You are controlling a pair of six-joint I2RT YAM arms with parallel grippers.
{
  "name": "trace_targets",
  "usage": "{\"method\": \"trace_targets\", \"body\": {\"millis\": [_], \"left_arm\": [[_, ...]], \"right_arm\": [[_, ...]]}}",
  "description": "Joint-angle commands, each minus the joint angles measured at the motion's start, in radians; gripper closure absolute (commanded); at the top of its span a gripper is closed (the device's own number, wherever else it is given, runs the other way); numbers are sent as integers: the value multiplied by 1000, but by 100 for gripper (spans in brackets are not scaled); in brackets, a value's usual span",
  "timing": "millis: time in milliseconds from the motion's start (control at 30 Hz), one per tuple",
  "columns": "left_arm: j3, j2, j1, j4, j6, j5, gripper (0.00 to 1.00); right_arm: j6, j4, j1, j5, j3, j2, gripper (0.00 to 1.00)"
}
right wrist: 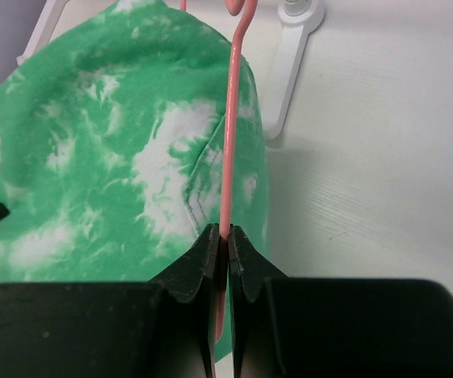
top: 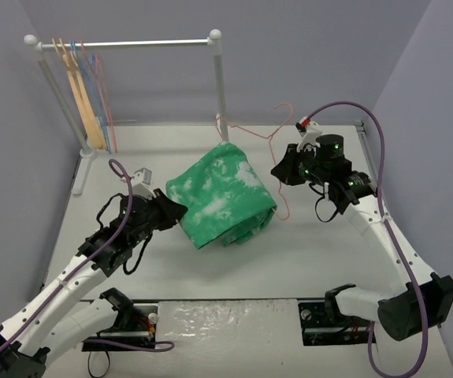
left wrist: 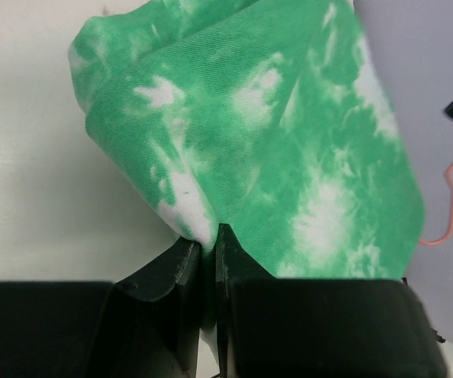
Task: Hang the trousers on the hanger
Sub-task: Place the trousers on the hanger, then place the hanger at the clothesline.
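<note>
The green and white tie-dye trousers (top: 222, 193) hang folded over the hanger, held up above the middle of the table. My left gripper (top: 180, 213) is at their near-left edge, shut on a fold of the cloth (left wrist: 198, 228). The thin pink hanger (top: 250, 131) runs along the trousers' far and right sides, partly hidden by the cloth. My right gripper (top: 277, 169) is at the trousers' right side, shut on the hanger's wire (right wrist: 230, 118). In the right wrist view the wire stretches away over the trousers (right wrist: 116, 157). A piece of the hanger (left wrist: 451, 181) shows at the right edge of the left wrist view.
A white clothes rack (top: 124, 45) stands at the back, its right post (top: 220, 87) just behind the trousers and its foot (right wrist: 289, 63) beside the wire. A tan wooden hanger (top: 80, 87) and blue wire hangers (top: 92, 79) hang at its left end. Walls enclose the table.
</note>
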Motion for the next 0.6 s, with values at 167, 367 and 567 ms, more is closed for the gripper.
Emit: {"method": "trace_targets", "body": {"millis": [167,367,567], "left_arm": [[-300,0,29,278,-122,-67,100],[-349,144,30,501,-117,-80,87],[-298,321,30,568,-126,-19,51]], "right_arm": [[-74,89,-8,-6,134,-76,100],[-80,89,10,-17,132,-75,100],[-82,79,37,0,157,-73,100]]}}
